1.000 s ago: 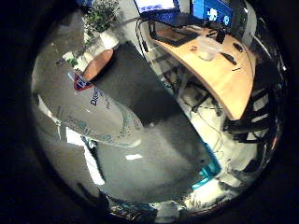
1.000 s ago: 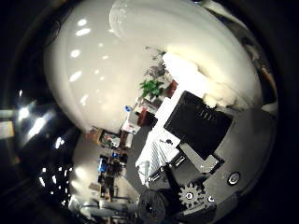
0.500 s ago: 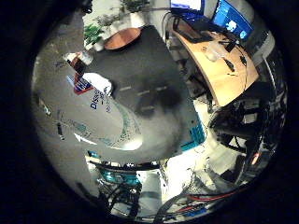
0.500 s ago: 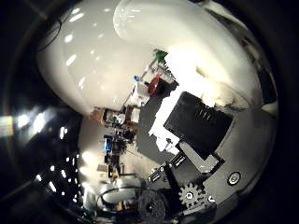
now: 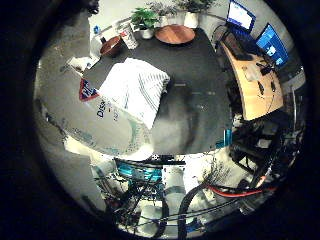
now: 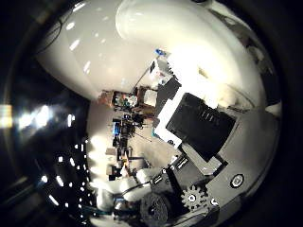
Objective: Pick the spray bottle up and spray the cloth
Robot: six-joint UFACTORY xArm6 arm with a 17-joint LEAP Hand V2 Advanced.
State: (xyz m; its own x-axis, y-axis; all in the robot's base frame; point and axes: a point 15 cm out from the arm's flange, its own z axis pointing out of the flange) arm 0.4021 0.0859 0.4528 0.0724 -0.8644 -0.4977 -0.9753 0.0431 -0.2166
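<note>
Risk lies mostly in aim and grip: the bottle [image 5: 95,117] fills much of the little-finger view, close against the palm and lifted above the dark worktop [image 5: 200,75], so the robot hand [image 6: 199,142] appears to be grasping it, though the curl of its fingers is not plainly visible. If the nozzle, which I cannot see, points away from the cloth [image 5: 137,90], spray would land on bare worktop; a slipping grip could drop the bottle onto the cloth. The cloth lies white and rumpled on the worktop. A bowl [image 5: 111,46], potted plants [image 5: 145,20] and a round board [image 5: 175,34] sit at the far edge; a desk [image 5: 252,82] with 2 monitors [image 5: 255,30] stands beside.
</note>
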